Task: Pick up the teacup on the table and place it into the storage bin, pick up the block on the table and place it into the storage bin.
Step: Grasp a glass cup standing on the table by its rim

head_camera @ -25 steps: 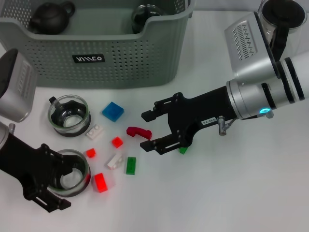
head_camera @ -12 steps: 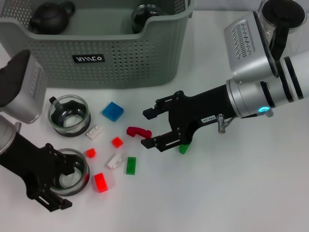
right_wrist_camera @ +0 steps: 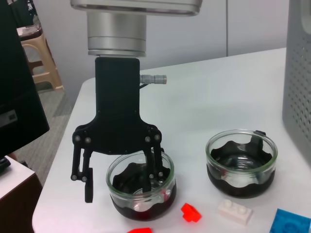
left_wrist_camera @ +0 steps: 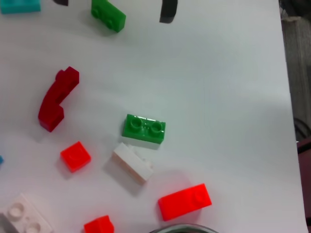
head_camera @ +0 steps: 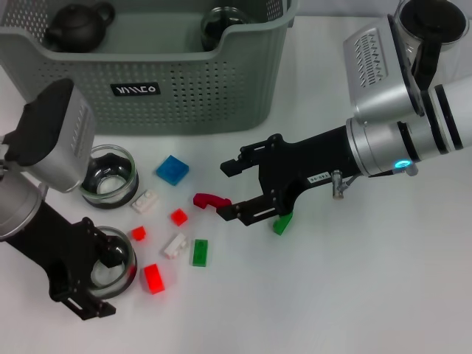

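Two glass teacups with dark insides stand at the table's left. The nearer teacup (head_camera: 110,271) (right_wrist_camera: 141,188) has my left gripper (head_camera: 96,279) (right_wrist_camera: 118,188) open over its rim, one finger inside and one outside. The other teacup (head_camera: 110,177) (right_wrist_camera: 241,162) stands free behind it. My right gripper (head_camera: 227,192) is open and above the table, its tips near one end of a dark red curved block (head_camera: 209,200) (left_wrist_camera: 57,99). The storage bin (head_camera: 147,96) stands at the back left.
Loose blocks lie between the arms: blue (head_camera: 172,169), white (head_camera: 145,200), red (head_camera: 153,278), green (head_camera: 200,252), and green (head_camera: 280,223) under the right arm. The bin holds a dark teapot (head_camera: 77,26) and a glass cup (head_camera: 221,22). A glass jug (head_camera: 431,22) stands at the back right.
My left arm's wrist housing has swung to the right and slightly downward while its gripper stays at the near teacup. The right gripper's jaws have stayed open near the dark red block.
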Available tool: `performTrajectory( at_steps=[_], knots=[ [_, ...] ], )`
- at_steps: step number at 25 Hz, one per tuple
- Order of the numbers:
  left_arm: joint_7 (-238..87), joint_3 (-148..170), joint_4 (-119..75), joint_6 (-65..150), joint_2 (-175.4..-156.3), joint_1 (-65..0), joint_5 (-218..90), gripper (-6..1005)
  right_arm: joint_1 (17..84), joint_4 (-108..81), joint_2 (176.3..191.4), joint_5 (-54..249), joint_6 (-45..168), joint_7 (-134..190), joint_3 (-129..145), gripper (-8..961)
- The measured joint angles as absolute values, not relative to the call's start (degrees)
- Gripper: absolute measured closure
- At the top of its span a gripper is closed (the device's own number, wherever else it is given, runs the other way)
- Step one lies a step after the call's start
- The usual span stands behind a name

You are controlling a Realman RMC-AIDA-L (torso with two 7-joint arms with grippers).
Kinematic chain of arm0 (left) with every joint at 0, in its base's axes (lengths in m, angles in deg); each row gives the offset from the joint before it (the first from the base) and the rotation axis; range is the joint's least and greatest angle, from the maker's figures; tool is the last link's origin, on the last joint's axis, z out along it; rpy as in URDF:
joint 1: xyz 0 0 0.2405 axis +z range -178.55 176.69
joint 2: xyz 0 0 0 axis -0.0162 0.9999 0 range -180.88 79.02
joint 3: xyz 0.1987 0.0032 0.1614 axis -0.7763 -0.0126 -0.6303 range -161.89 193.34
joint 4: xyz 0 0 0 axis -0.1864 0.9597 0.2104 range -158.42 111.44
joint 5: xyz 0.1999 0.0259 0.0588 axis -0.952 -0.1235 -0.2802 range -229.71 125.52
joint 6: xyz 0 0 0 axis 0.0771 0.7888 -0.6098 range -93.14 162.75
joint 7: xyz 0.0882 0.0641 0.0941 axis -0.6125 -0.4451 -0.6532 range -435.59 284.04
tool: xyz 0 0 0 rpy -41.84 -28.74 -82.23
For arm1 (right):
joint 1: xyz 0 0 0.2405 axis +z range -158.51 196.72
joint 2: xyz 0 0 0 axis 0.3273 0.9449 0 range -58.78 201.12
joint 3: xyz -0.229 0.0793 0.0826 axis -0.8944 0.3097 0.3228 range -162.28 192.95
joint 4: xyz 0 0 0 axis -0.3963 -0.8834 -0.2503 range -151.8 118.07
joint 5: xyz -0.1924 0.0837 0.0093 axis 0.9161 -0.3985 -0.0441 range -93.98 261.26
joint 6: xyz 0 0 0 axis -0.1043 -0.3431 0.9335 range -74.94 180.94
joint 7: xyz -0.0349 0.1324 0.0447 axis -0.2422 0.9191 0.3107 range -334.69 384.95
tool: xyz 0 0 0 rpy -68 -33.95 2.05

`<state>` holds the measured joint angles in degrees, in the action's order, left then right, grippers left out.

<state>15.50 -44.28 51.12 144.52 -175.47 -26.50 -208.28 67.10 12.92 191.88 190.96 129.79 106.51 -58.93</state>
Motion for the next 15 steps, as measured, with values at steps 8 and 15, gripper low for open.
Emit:
performTrajectory(
  at_steps=[8,15],
  knots=[
    [15.5,-44.7,50.9,144.0,-175.44,-27.1,-208.3,233,67.0,13.0,191.72,190.9,129.8,106.5,-58.5,193],
    [15.7,-45.1,50.8,144.5,-175.38,-27.1,-208.3,238,66.8,13.2,191.66,190.9,129.2,106.5,-58.3,193]
  ],
)
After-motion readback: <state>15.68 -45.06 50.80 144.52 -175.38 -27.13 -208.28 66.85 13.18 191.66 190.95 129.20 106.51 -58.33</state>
